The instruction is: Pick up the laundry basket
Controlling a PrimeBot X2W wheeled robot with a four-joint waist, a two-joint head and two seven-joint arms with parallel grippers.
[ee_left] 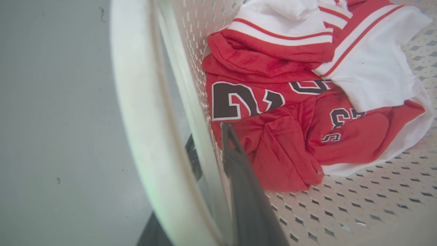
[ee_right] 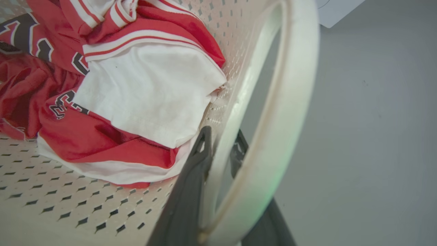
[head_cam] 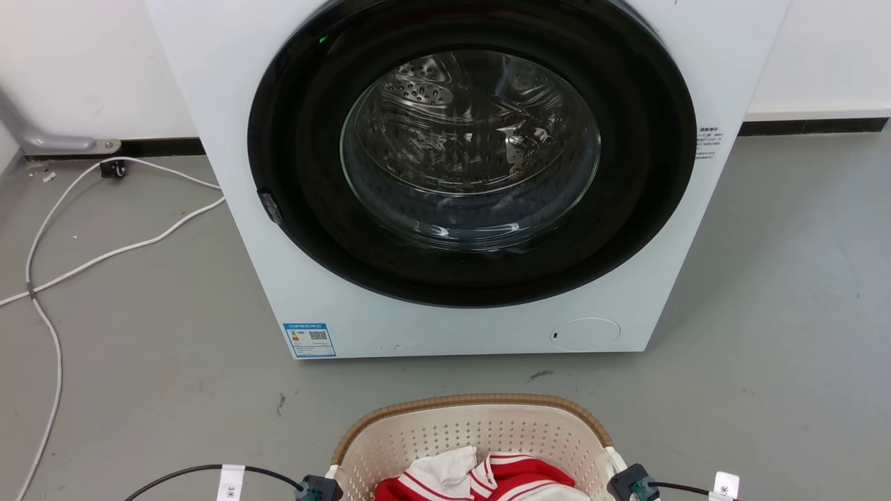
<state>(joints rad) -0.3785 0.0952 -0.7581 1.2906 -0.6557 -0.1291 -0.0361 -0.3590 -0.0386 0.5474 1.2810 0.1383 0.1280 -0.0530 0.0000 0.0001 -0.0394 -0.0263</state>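
Approach + grasp look done; lift not evident. L pincer point(ee_left: 209, 147) straddles the side wall of the laundry basket point(head_cam: 473, 402) by the white L handle point(ee_left: 136, 102). Its inner finger point(ee_left: 245, 198) is inside the basket against the perforated wall. Its outer finger point(ee_left: 193, 157) is outside, seen thru the gap betw. wall and handle. The wall fills the space betw. the two, so I read it as pinching the wall, no slack seen. R pincer point(ee_right: 222, 136) mirrors this on the opp. side: inner finger point(ee_right: 191, 191) tight on the wall, outer finger point(ee_right: 239, 153) just beyond it by the R handle point(ee_right: 290, 102); also reads as clamped on the wall. Basket thus sits betw. the two pincers, far rim ahead of both sets of fingertips, toward the washing machine point(head_cam: 230, 174), w/ a strip of grey floor point(head_cam: 766, 348) betw. basket and machine. Red/white jersey point(ee_left: 273, 102) is heaped in the basket, just inboard of each inner finger, not caught betw. fingers as far as seen. Whether the base is off the floor: can't tell, base out of frame in head view, no ref. in wrist views. Left to do, my est.: raise both arms together, level, same rate. Wall is thin perforated plastic and may flex or slip if one side leads. Load is light cloth, shouldn't shift much.
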